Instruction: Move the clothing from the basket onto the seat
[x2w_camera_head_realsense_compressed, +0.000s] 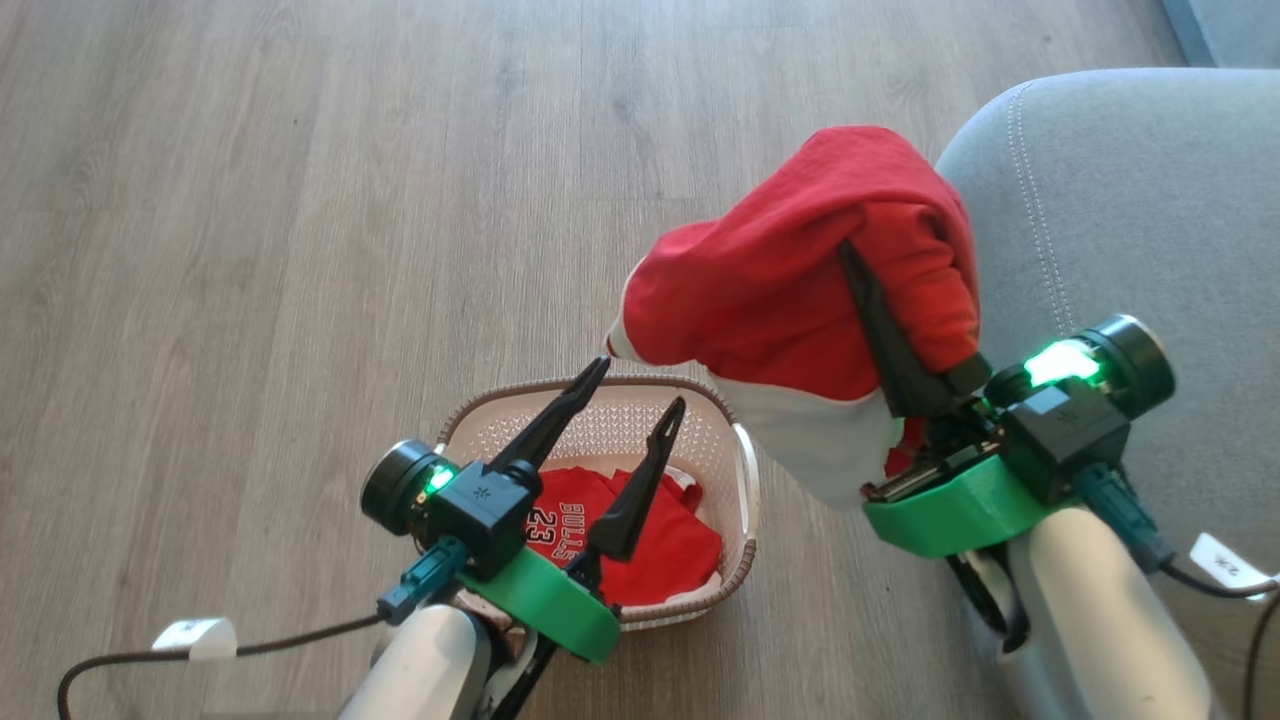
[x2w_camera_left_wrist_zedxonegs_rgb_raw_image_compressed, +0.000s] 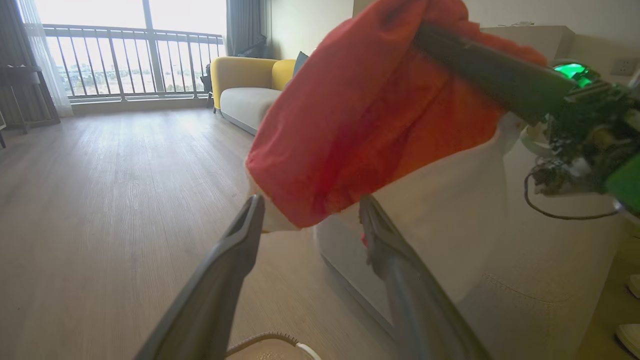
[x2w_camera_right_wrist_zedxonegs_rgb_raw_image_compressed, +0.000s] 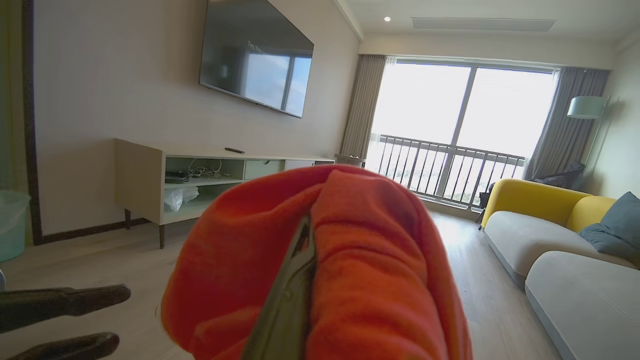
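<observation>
Right hand (x2w_camera_head_realsense_compressed: 850, 255) clamped on red garment (x2w_camera_head_realsense_compressed: 780, 290), left hand (x2w_camera_head_realsense_compressed: 640, 382) spread over basket (x2w_camera_head_realsense_compressed: 590, 425), seat (x2w_camera_head_realsense_compressed: 1150, 200) beside

We read "BULLS 23" in black-and-white letters on the red fabric jersey (x2w_camera_head_realsense_compressed: 670, 550) in the cream plastic basket (x2w_camera_head_realsense_compressed: 620, 430), just below the left gripper (x2w_camera_head_realsense_compressed: 640, 382). A white cable tag (x2w_camera_head_realsense_compressed: 1225, 560) behind the right gripper (x2w_camera_head_realsense_compressed: 850, 262) bears a mark we cannot read.
</observation>
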